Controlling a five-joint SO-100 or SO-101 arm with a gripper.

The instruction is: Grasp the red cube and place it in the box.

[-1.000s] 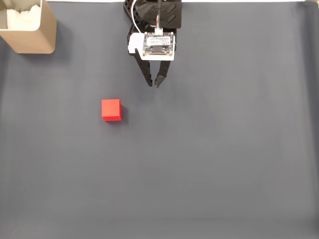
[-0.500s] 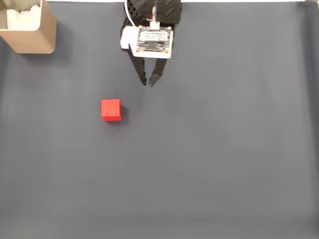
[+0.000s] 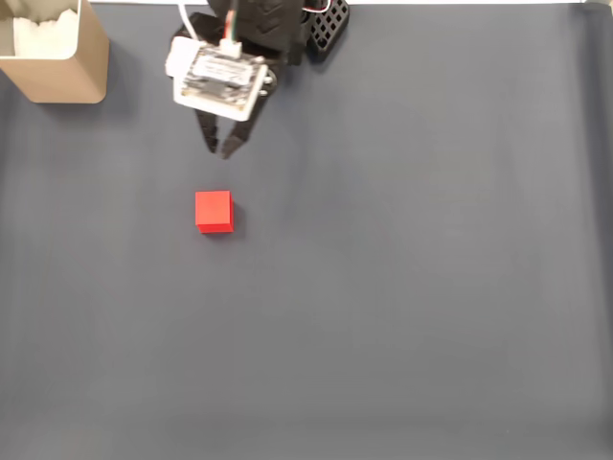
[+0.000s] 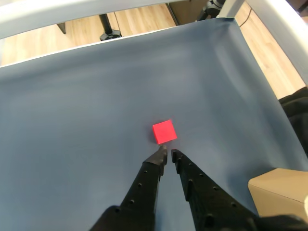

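Note:
The red cube (image 3: 214, 211) lies alone on the dark grey mat, left of centre in the fixed view. My gripper (image 3: 220, 152) hangs a short way beyond the cube, toward the top edge, with its tips pointing at the cube. The fingers are drawn together with nothing between them. In the wrist view the cube (image 4: 164, 131) sits just past the gripper (image 4: 168, 152), apart from it. The tan box (image 3: 59, 59) with white padding stands in the top left corner of the fixed view. One of the box's corners (image 4: 278, 192) shows at the wrist view's lower right.
The grey mat (image 3: 402, 287) covers the whole table, with wide bare room to the right and below the cube. The arm's black base (image 3: 287, 19) sits at the top edge. A wooden floor and stand legs (image 4: 108, 29) lie beyond the mat's far edge.
The arm has swung left in the fixed view, bringing the gripper from right of the cube to almost directly above it. The fingers stay together. Cube and box have not moved.

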